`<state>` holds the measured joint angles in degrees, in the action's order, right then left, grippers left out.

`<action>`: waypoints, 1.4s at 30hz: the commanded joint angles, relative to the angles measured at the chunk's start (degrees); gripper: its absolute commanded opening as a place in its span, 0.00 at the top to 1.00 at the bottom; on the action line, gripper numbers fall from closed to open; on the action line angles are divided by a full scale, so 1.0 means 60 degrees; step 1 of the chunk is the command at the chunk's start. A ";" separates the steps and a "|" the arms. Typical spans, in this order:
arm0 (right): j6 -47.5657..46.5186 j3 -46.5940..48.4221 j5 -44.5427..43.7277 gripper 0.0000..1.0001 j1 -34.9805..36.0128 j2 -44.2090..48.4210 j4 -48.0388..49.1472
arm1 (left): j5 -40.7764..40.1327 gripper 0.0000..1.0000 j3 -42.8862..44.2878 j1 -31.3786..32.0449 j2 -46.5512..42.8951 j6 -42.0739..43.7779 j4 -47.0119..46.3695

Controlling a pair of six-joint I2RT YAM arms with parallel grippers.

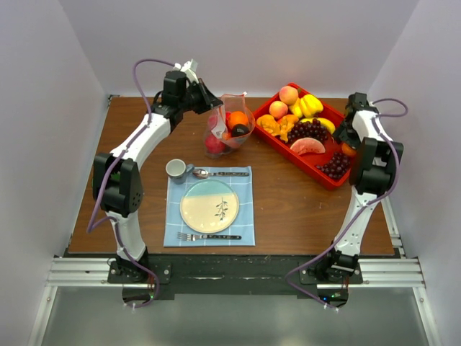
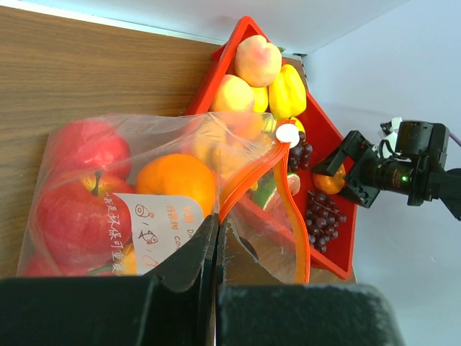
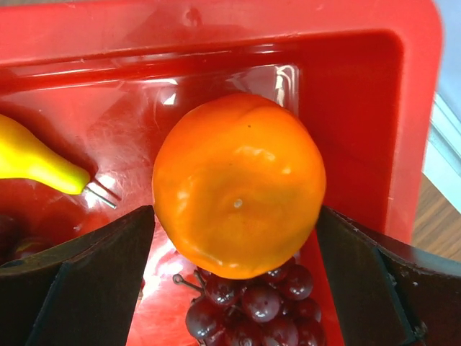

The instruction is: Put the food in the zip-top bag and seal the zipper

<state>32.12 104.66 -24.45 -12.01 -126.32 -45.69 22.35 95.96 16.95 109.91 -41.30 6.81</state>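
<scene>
Two spread fingers of the right hand (image 3: 234, 288) flank a round glossy orange (image 3: 239, 184) in the red plastic tray's (image 1: 328, 180) right corner, while the left hand (image 2: 216, 249), pressed together, pinches the clear crinkly bag's (image 2: 130, 180) mouth well to the left.

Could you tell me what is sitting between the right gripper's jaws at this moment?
An orange sits between the jaws of the right gripper, above the grapes in the red tray. The jaws are still wide open, so it isn't gripped yet.

Overhead camera looks down on the brown wooden desk (image 1: 288, 209) from behind both arms. Left wrist camera faces sideways, right wrist close; all share the red rectangular plastic tray (image 1: 328, 176) (image 2: 328, 140) (image 3: 216, 43).
</scene>
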 commanded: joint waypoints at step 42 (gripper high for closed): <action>-0.0593 -0.0935 -0.0086 0.68 0.2381 0.4221 0.0804 | 0.0260 1.00 -0.0115 -0.0291 -0.0491 -0.0089 -0.0578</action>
<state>28.88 99.88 -27.03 -2.07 -105.80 -42.24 22.98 95.33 15.81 109.91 -41.36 6.37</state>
